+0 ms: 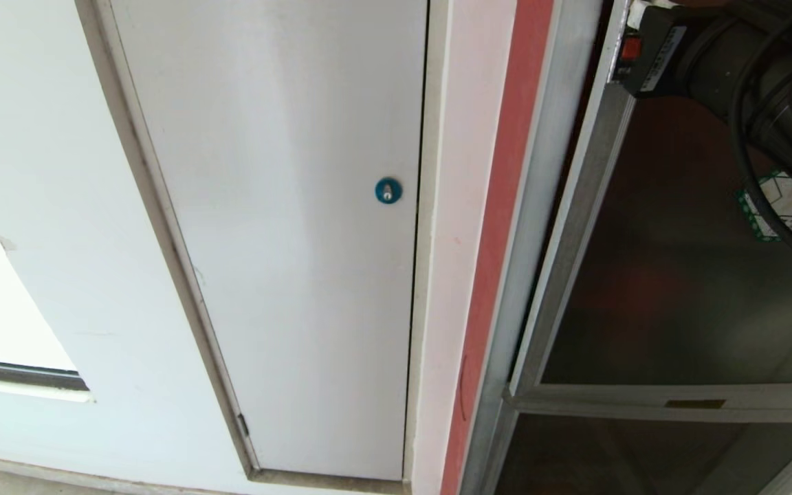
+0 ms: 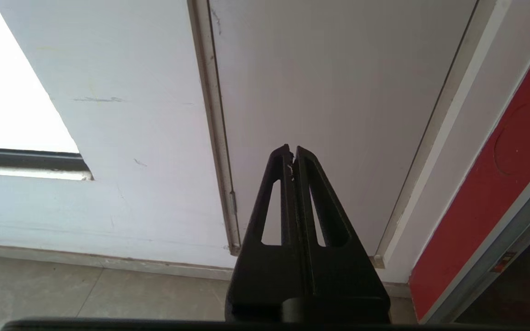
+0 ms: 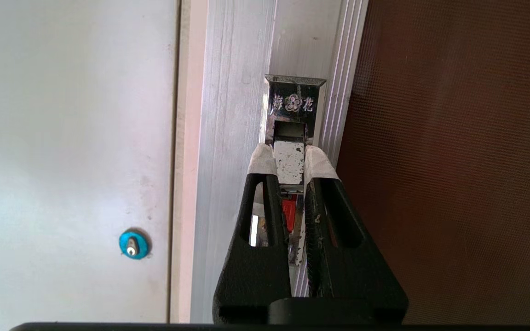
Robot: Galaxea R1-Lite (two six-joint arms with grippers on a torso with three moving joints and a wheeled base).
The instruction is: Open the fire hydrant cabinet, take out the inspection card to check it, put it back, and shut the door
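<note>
While the left gripper (image 2: 292, 154) rests pressed together, the right gripper (image 3: 289, 158) pinches the door's (image 3: 453, 161) shiny metal latch (image 3: 290, 162).

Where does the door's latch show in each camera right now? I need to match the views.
Head: latch at the top right, on the door frame beside the right arm.
Left wrist: not in it.
Right wrist: latch centre, between the right gripper fingertips.
Shared landmark: blue round lock.
</note>
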